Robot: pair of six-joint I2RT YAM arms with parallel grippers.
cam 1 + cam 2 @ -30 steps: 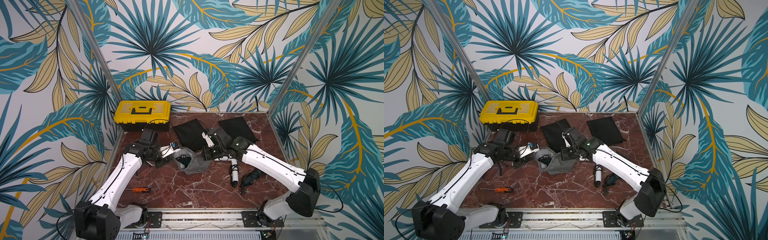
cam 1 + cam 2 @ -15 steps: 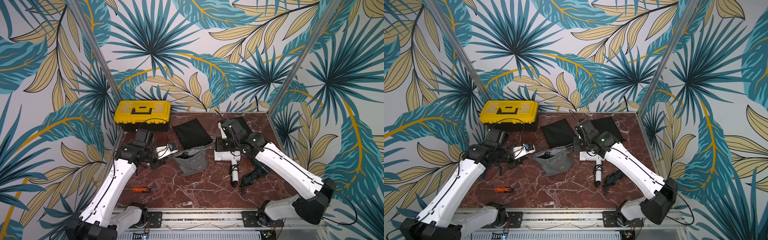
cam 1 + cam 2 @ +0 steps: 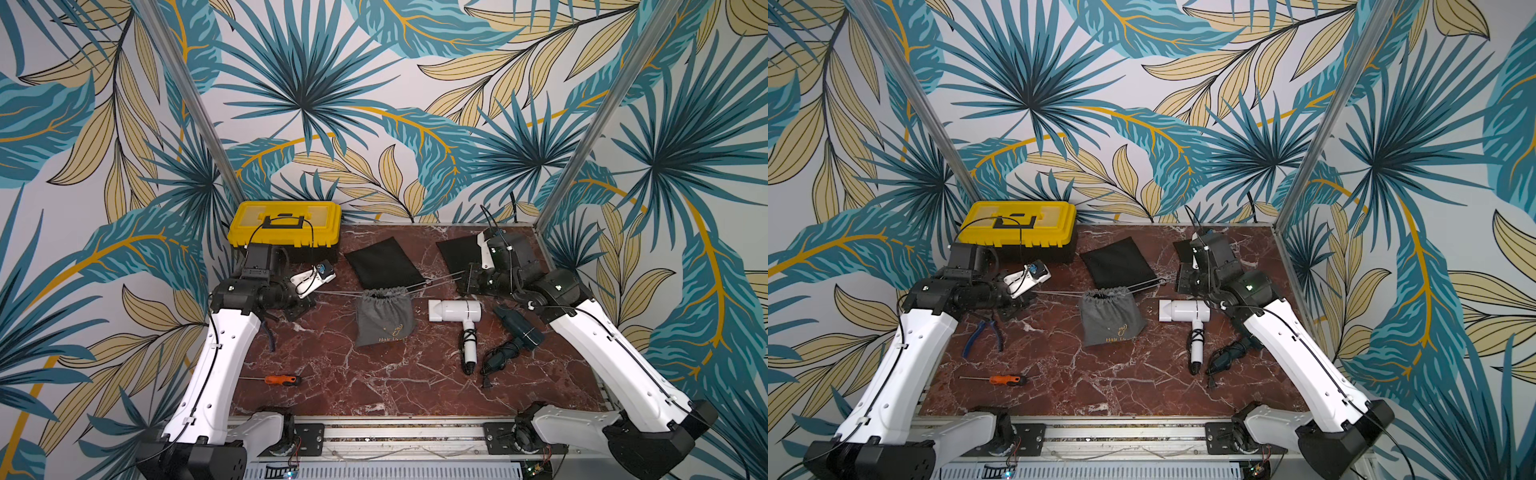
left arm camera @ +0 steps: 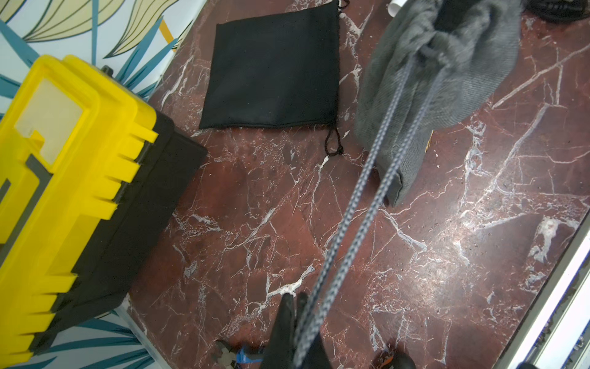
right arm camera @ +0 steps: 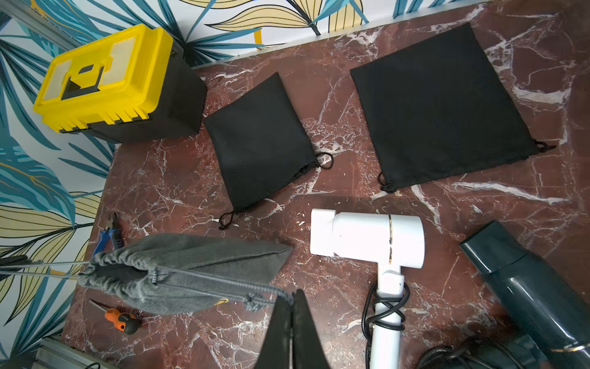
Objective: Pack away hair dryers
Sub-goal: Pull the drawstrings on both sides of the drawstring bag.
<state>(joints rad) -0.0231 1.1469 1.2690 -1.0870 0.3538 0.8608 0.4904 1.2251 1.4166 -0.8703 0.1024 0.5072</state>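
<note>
The white hair dryer and dark teal hair dryer lie side by side on the marble table, right of the grey pouch (mouth half gathered). Behind them the right gripper and, across the pouch, the left gripper each pinch its drawstring taut, fingers pressed together, touching neither dryer.

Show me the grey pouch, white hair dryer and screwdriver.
grey pouch (image 3: 384,322), in a top view, cloth body
white hair dryer (image 3: 457,311), in a top view, barrel
screwdriver (image 3: 282,380), in a top view, orange handle
</note>
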